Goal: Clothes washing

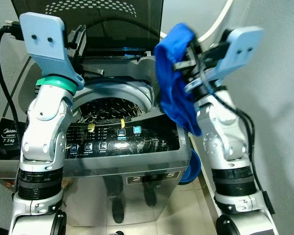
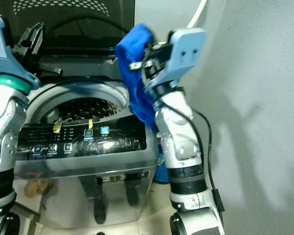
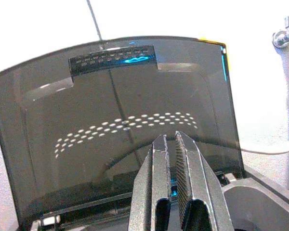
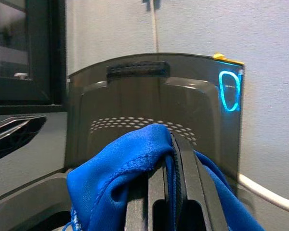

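Loading step: right gripper pinches blue garment, hanging just beside washing machine drum opening.
Left gripper: fingers pressed together, raised before open lid.
Next move: carry garment over drum, release.

Open drum free from above; upright lid blocks behind, wall crowds right side.

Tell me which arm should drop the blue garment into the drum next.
Right. The right gripper is already clamped on the blue garment, raised beside the open drum. The left gripper is shut and holds nothing.
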You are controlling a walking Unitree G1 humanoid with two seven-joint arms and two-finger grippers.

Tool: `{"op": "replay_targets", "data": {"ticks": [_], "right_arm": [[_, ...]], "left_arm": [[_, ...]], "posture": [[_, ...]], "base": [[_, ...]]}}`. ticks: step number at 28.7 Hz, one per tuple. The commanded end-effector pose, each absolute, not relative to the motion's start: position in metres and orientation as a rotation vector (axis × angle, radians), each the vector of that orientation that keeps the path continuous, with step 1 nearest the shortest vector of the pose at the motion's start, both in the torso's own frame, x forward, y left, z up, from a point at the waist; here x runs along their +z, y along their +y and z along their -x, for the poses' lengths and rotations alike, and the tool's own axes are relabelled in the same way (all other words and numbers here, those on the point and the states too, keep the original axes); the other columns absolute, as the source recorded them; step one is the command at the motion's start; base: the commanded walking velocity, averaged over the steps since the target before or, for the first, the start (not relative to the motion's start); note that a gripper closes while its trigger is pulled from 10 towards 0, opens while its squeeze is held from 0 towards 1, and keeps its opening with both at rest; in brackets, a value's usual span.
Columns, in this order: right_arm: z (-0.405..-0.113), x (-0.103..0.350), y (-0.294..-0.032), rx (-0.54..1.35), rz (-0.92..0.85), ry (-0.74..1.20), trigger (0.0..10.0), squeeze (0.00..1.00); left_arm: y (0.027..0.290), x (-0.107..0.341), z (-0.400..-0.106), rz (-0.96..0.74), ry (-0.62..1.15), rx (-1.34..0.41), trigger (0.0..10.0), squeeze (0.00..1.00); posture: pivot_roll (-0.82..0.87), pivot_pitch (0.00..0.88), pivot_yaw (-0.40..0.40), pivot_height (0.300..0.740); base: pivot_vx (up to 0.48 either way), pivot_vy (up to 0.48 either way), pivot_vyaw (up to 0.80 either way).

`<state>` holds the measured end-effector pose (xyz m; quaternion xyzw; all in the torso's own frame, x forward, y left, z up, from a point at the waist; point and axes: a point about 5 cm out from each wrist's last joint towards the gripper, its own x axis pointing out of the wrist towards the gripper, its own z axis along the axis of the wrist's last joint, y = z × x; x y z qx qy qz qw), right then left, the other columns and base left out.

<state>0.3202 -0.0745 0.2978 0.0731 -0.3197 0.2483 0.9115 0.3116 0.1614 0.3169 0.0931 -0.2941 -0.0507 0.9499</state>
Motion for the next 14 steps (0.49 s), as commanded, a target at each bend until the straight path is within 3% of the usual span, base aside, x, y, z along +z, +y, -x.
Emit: {"op": "replay_targets", "data": {"ticks": [1, 6, 8, 10, 11, 12, 14], "right_arm": [[-0.314, 0.302, -0.067, 0.581, -0.163, -0.674, 10.0, 0.0], [-0.312, 0.305, -0.057, 0.636, -0.161, -0.679, 10.0, 0.0], [-0.315, 0.31, -0.042, 0.67, -0.149, -0.683, 10.0, 0.0], [-0.321, 0.315, -0.006, 0.718, -0.153, -0.676, 10.0, 0.0], [-0.321, 0.315, -0.006, 0.718, -0.153, -0.676, 10.0, 0.0], [-0.326, 0.326, 0.018, 0.682, -0.196, -0.691, 10.0, 0.0], [-0.328, 0.33, 0.022, 0.66, -0.213, -0.701, 10.0, 0.0]], "left_arm": [[0.16, 0.317, -0.308, -0.24, -0.628, -0.079, 10.0, 0.0], [0.155, 0.315, -0.305, -0.259, -0.647, -0.048, 10.0, 0.0], [0.149, 0.312, -0.302, -0.259, -0.66, -0.03, 10.0, 0.0], [0.147, 0.316, -0.29, -0.313, -0.745, 0.111, 10.0, 0.0], [0.147, 0.316, -0.29, -0.313, -0.745, 0.111, 10.0, 0.0], [0.156, 0.312, -0.283, -0.315, -0.744, 0.252, 10.0, 0.0], [0.16, 0.31, -0.282, -0.309, -0.727, 0.285, 10.0, 0.0]], "posture": [[0.04, 0.026, 0.032, 0.74], [0.04, 0.027, 0.032, 0.74], [0.04, 0.025, 0.03, 0.74], [0.05, 0.025, 0.02, 0.74], [0.05, 0.025, 0.02, 0.74], [0.07, 0.022, 0.009, 0.74], [0.07, 0.022, 0.009, 0.74]], "base": [[0.0, 0.0, 0.0], [0.0, 0.0, 0.0], [0.0, 0.0, 0.0], [0.0, 0.0, 0.0], [0.0, 0.0, 0.0], [0.0, 0.0, 0.0], [0.0, 0.0, 0.0]]}}
